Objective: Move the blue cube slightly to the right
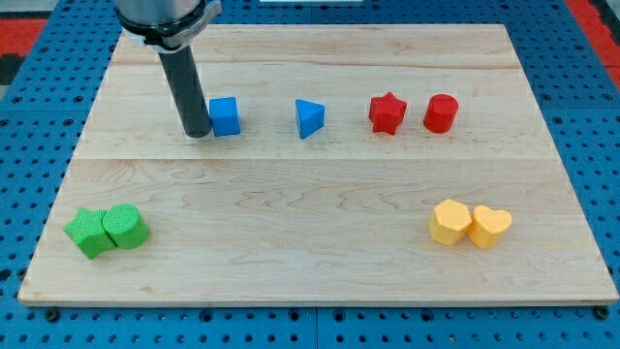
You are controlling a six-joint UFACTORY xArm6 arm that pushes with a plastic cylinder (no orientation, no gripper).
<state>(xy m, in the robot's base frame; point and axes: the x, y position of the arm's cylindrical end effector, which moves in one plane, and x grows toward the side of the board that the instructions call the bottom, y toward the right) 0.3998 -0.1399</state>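
- A pale wooden board (320, 252) lies on a blue pegboard.
- My tip (197, 133) is a plain rod, with no jaws to open or close; it grips nothing.
- The blue cube (225, 116) touches my tip, on its right side.
- Further right stands a blue triangular block (310, 118), apart from the cube.
- Risk: a push which is off-centre can turn the cube or let it slip away.
- Risk: a too long push can bring it against the triangular block.
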